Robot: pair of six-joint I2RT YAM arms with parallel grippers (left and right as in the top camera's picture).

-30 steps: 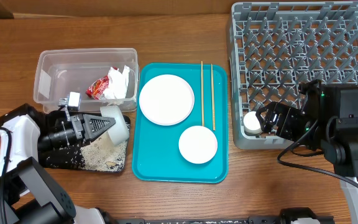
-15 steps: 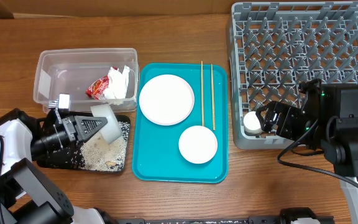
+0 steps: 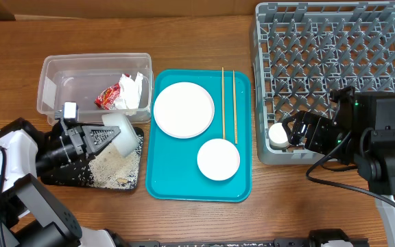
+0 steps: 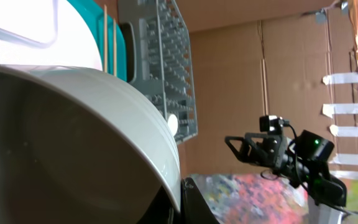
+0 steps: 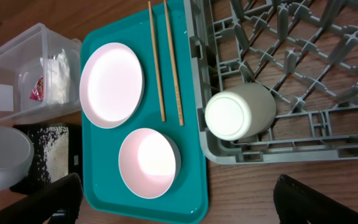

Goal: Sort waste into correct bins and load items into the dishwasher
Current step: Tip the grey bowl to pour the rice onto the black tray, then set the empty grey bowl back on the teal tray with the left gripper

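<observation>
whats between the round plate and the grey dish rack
Two wooden chopsticks, lying side by side on the teal tray. The overhead view shows it plainly.

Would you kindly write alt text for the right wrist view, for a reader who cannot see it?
A white cup rests in a corner of the grey dish rack. Beside it, a teal tray holds a plate, a white bowl and two chopsticks, with a clear tub beyond it.

left gripper [image 3: 110, 136] + bowl [image 3: 125, 132] | drawn slightly back from teal tray [image 3: 177, 180] | 1 s
</observation>
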